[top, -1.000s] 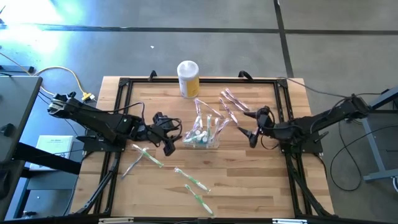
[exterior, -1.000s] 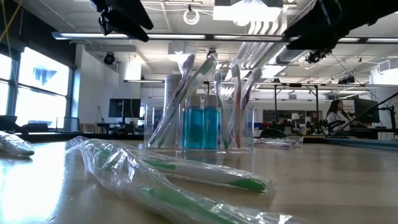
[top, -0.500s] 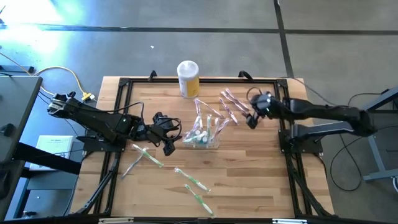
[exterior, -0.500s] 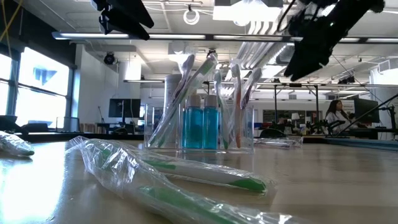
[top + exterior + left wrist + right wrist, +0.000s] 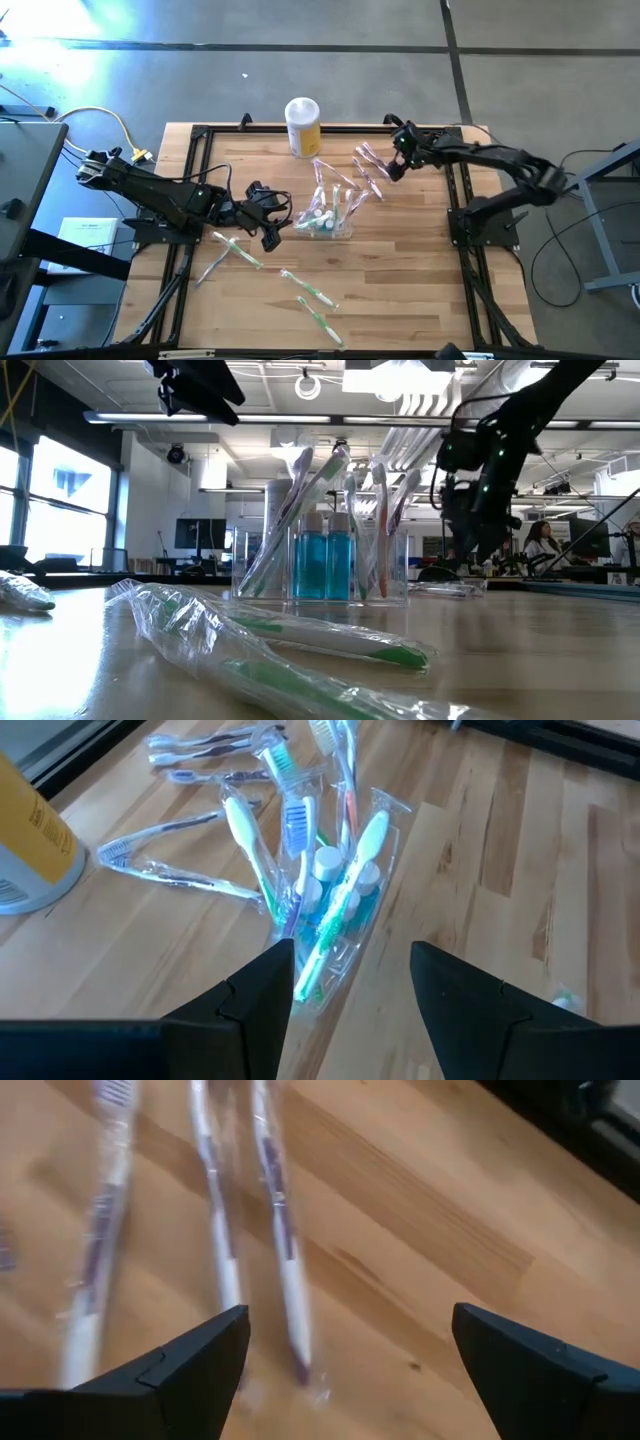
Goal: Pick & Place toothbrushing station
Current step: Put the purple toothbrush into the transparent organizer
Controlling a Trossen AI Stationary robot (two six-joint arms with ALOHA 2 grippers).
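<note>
Toothbrushing station [image 5: 327,216]: clear, thin-walled plastic, mid wooden worktop [image 5: 400,290], holding brushes and 4 blue bottles. Left pincer [image 5: 274,217] spread just beside it, empty. Right pincer [image 5: 397,160] spread, arm outstretched over crinkly wrapped toothbrushes [image 5: 371,166].

right tool [image 5: 393,168]: swung from beside the clear plastic holder [image 5: 327,214] to over the purple wrapped toothbrushes [image 5: 368,165], fingers spread.

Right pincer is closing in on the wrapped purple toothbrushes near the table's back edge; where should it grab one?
Judging by the right wrist view, take the wrapped purple toothbrush nearest the open right pincer mid-handle, from straight above, fingers across the shaft. It lies flat beside two others, so only the top is free.
</note>
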